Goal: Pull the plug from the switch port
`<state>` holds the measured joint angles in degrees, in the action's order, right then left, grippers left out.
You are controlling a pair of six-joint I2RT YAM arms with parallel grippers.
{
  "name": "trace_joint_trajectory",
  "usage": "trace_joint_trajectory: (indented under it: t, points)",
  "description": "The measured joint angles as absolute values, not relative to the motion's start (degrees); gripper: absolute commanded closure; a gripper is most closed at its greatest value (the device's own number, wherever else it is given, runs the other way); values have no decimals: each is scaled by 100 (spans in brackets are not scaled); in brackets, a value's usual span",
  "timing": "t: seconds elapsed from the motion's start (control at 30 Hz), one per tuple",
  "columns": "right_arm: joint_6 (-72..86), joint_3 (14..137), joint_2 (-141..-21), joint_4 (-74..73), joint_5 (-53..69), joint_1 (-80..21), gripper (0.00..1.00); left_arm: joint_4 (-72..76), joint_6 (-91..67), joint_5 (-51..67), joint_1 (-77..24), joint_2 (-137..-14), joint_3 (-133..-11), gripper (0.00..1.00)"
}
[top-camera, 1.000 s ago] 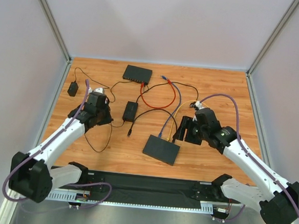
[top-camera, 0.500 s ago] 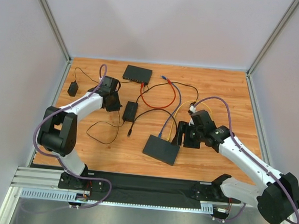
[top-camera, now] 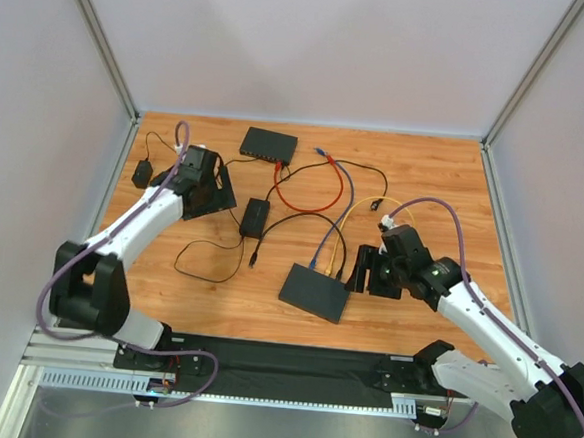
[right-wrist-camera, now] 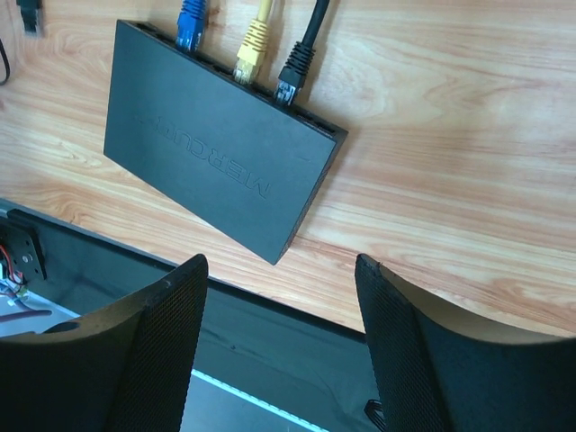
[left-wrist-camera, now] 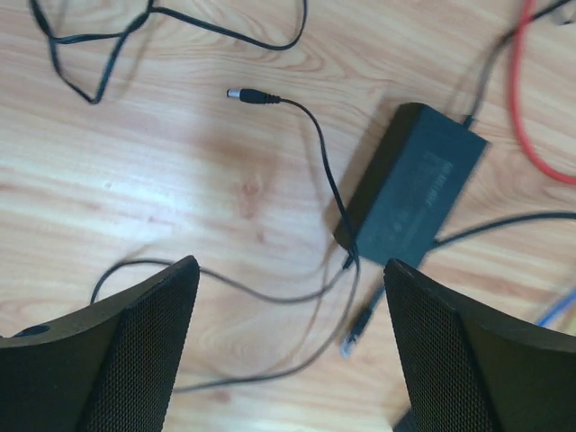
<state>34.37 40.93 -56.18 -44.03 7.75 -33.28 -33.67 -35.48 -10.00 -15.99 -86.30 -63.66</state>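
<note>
A black switch lies near the table's front edge, also seen from above as the switch. Three plugs sit in its far side: blue, yellow and black. My right gripper is open and empty, hovering just right of the switch; from above the right gripper is beside its right end. My left gripper is open and empty over loose black cables, far left of the switch; from above the left gripper is next to a power brick.
A second black switch sits at the back with a red cable looping from it. A barrel plug and a loose network plug lie on the wood. A small black adapter sits far left. Black rail runs along the front edge.
My left arm swung toward the back of the table, still in motion left of the power brick, and the black cable loop shifted. My right gripper slid slightly right and nearer.
</note>
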Motion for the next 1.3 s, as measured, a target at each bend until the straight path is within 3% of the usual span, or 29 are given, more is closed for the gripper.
trace_joint_trajectory:
  t: [0.17,0.27,0.4,0.7,1.3]
  points:
    - [3579,3951,-5470,-4333,622,-3328,33,-3664,-3562,-764,-1597,-6956,-6027,16]
    - [3704,3758,-5417,-4139,604,-3328,34,-3531,-3625,-150,-1599,-5706,-5382,22]
    - [3962,3437,-5312,-3800,578,-3328,36,-3083,-3806,803,-1712,-4724,-4407,24]
    - [4239,3057,-5341,-3057,541,-3326,38,-1896,-4036,1415,-3465,-5913,-3474,19]
    - [4257,3070,-6853,-2322,635,-3317,44,591,-4005,2338,-3730,-8576,-3420,20]
